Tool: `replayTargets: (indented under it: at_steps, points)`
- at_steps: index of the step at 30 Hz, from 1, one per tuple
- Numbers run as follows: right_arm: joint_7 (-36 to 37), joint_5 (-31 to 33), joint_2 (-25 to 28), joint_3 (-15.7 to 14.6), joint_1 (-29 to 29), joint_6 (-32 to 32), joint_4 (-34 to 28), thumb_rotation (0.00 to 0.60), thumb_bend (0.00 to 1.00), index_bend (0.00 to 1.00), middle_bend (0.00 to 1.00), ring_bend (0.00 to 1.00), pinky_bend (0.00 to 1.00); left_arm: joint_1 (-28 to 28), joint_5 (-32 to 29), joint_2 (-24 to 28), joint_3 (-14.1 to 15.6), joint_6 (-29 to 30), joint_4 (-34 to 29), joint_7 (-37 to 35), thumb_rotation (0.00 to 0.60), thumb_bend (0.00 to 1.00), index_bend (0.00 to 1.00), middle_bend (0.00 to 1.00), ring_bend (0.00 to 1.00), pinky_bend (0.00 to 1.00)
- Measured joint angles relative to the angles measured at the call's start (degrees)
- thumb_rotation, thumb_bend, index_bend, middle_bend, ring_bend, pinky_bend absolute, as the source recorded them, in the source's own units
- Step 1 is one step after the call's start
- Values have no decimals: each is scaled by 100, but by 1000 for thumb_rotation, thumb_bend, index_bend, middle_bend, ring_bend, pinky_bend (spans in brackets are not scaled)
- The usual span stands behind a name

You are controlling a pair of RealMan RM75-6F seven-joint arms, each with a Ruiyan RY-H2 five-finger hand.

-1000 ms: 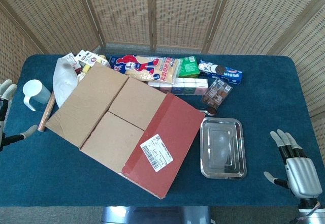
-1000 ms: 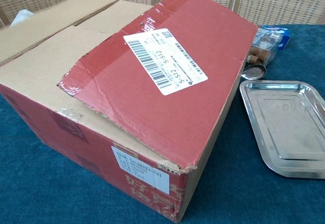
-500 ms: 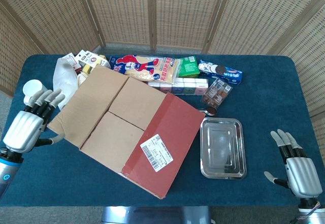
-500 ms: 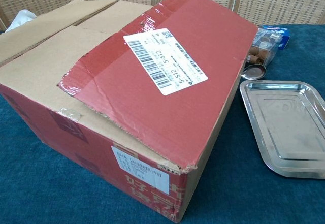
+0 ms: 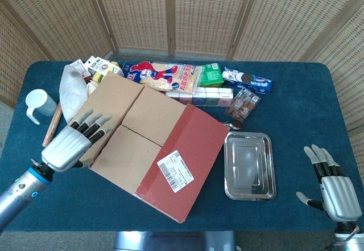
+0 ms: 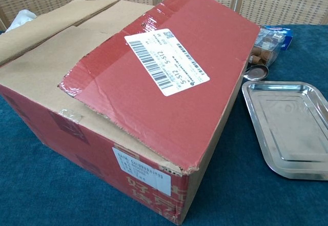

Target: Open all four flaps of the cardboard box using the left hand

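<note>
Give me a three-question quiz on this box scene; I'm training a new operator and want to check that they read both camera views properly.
1. True or false: the left hand is over the left edge of the cardboard box, fingers spread.
2. What lies directly to the right of the box on the table? A) white cup B) metal tray C) cookie pack
3. Fill in: the white shipping label sits on the ____ flap of the box.

Key: 1 true. 2 B, the metal tray; the white cup is at the far left. 3 red. The right hand rests apart, holding nothing.
</note>
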Motion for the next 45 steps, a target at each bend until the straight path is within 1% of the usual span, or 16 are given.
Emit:
replayTargets:
  at_steps: [3,7,12,16,18,19,20,23,28,35,41,45]
  points:
    - [4,5,-1,3,-2,5,-1,600,0,0,0,0,211,-187,-18,60,-26,-254,-164,300,600,105,198,77,11,0]
    - [25,24,8,17,-5,19,-1,600,0,0,0,0,210,-405,-90,68,-62,-573,-338,690,600,102,201,94,28,0]
    - [65,36,26,27,-12,36,1,600,0,0,0,0,210,-675,-432,-39,-137,-958,-548,1224,600,95,205,149,41,0]
    - [113,57,47,41,-15,47,2,600,0,0,0,0,210,-880,-827,-211,-223,-1166,-673,1592,599,76,189,143,41,0]
    - [131,57,56,45,-19,59,3,600,0,0,0,0,211,-972,-1024,-330,-273,-1209,-725,1792,599,72,130,91,25,0]
    - [136,55,59,45,-21,64,3,600,0,0,0,0,211,-1003,-1076,-387,-293,-1207,-738,1877,599,71,101,65,17,0]
    - [141,53,62,46,-23,69,3,600,0,0,0,0,211,-1038,-1122,-472,-317,-1189,-745,1985,599,71,51,26,6,0]
    - [157,43,70,41,-26,71,2,600,0,0,0,0,210,-1105,-1232,-716,-365,-1079,-742,2195,598,71,2,0,0,0]
    - [172,14,83,36,-38,102,-5,600,0,0,0,0,211,-1175,-1268,-1170,-415,-776,-611,2322,595,70,0,0,0,0]
    - [146,-9,72,22,-39,92,-2,600,0,0,0,0,210,-1268,-1129,-1936,-456,-331,-222,2367,591,70,0,0,0,0]
    - [159,-7,77,23,-40,93,-3,600,0,0,0,0,210,-1450,-1258,-2447,-539,-206,-34,2460,594,70,0,0,0,0]
    - [186,-16,90,26,-49,116,-6,600,0,0,0,0,211,-1583,-1363,-2611,-591,-189,11,2597,596,70,0,0,0,0]
